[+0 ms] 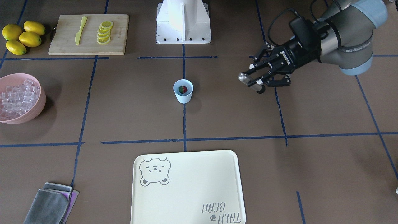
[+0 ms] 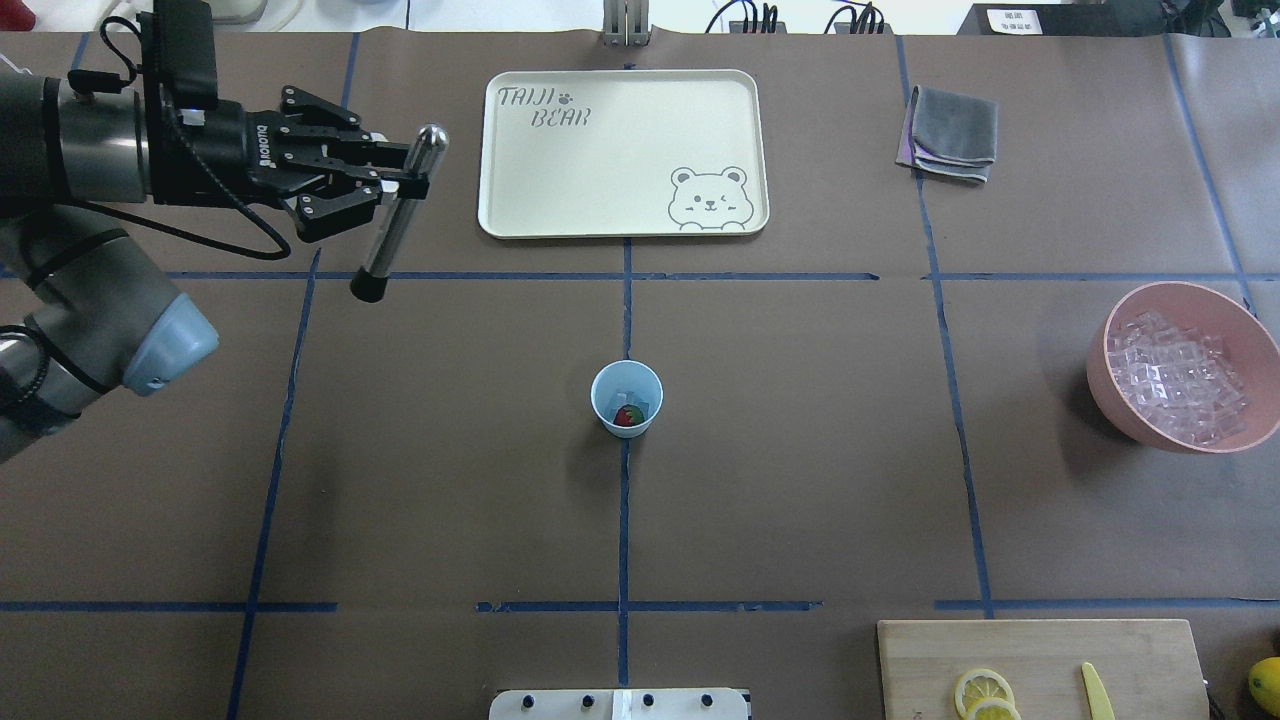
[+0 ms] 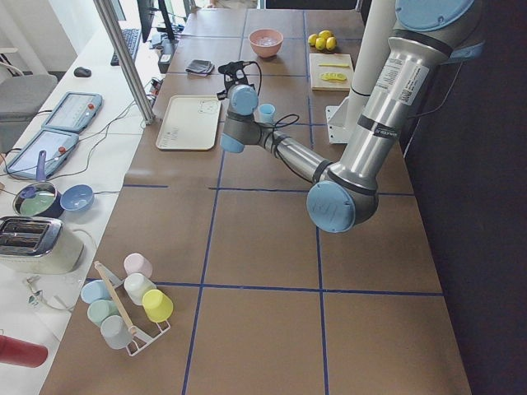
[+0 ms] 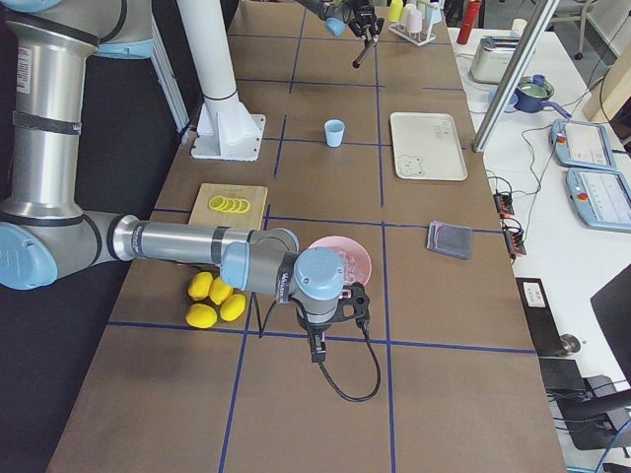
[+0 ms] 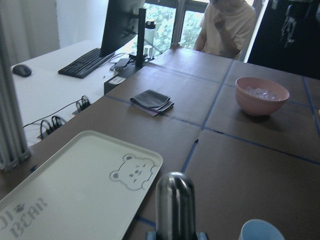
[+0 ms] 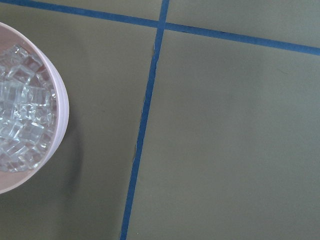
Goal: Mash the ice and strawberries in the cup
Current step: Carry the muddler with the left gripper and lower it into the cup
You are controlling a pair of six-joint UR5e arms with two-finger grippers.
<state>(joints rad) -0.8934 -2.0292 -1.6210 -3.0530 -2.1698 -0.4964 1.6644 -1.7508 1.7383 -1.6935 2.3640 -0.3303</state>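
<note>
The pale-blue cup (image 2: 626, 398) stands upright at the table's middle, also in the front view (image 1: 183, 91). One red strawberry (image 2: 627, 416) lies in it beside a clear ice cube or two. Most ice (image 2: 1180, 375) fills the pink bowl (image 2: 1240, 430). My left gripper (image 2: 405, 183) is shut on a steel muddler (image 2: 398, 215) with a black tip, held tilted above the table, far to the cup's left. My right gripper (image 4: 317, 340) shows only in the exterior right view, beside the pink bowl; it is open.
A cream bear tray (image 2: 620, 150) lies beyond the cup. A grey cloth (image 2: 952, 132) lies at the far right. A cutting board (image 1: 88, 34) holds lemon slices and a yellow knife, with whole lemons (image 1: 23, 37) beside it.
</note>
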